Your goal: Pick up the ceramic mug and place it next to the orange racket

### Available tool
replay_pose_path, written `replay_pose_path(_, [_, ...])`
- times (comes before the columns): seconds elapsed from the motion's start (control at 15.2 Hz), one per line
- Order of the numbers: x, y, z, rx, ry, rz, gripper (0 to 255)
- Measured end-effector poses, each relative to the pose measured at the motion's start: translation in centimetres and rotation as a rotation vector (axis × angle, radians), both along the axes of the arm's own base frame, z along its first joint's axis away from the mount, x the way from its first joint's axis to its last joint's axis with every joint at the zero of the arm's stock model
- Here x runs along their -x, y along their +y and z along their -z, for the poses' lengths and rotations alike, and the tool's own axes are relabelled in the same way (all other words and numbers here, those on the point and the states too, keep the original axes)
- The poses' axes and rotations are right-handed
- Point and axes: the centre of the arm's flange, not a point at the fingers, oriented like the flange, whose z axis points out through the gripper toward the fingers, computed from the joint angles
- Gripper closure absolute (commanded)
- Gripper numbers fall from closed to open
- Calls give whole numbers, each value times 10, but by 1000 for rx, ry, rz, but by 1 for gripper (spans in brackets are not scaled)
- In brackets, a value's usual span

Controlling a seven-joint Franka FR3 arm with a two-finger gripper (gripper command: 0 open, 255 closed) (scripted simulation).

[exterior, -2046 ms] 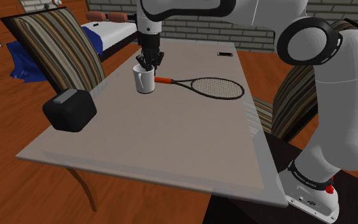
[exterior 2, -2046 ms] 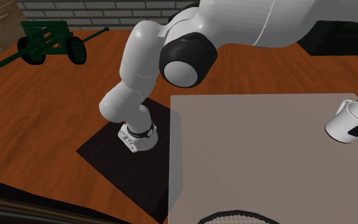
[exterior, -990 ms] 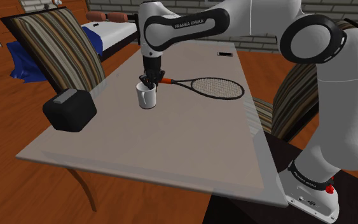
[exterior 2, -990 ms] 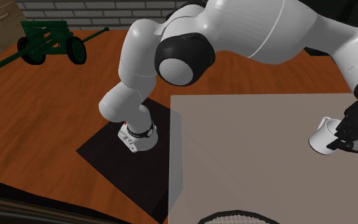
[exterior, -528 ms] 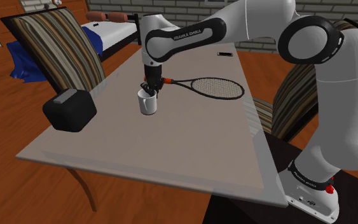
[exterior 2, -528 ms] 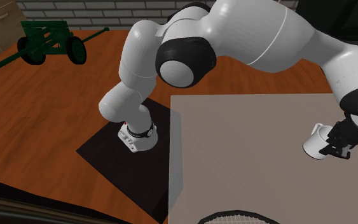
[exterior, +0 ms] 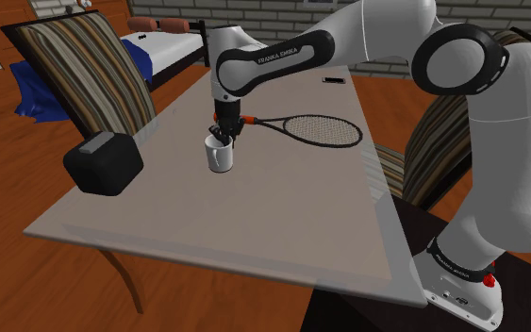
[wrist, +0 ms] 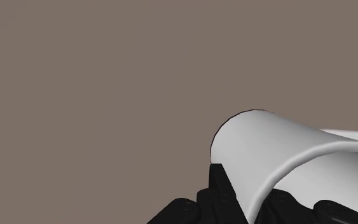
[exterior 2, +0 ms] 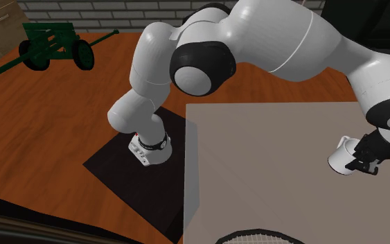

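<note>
A plain white mug stands upright, low over the grey table; whether it touches the top I cannot tell. My black gripper comes down from above and is shut on the mug's rim, one finger inside and one outside. The racket, with a black head and an orange handle, lies just behind the mug. In the second exterior view the mug hangs from the gripper near the table's right side. In the wrist view the mug's wall is clasped between the fingers.
A black rounded box sits on the table toward the shoulder view's left edge. A small dark item lies at the far end. Striped chairs flank the table. A green toy cannon stands on the wooden floor.
The gripper has carried the mug down and a little toward the near side of the table, close beside the orange handle. The grip has stayed shut.
</note>
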Motion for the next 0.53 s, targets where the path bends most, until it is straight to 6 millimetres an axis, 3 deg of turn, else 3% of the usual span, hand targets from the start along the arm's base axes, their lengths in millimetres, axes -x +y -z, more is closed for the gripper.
replay_pose_path(0.4, [0,0,0,0,0,0,0])
replay_pose_path(0.53, [0,-2,-15,0,-1,0,0])
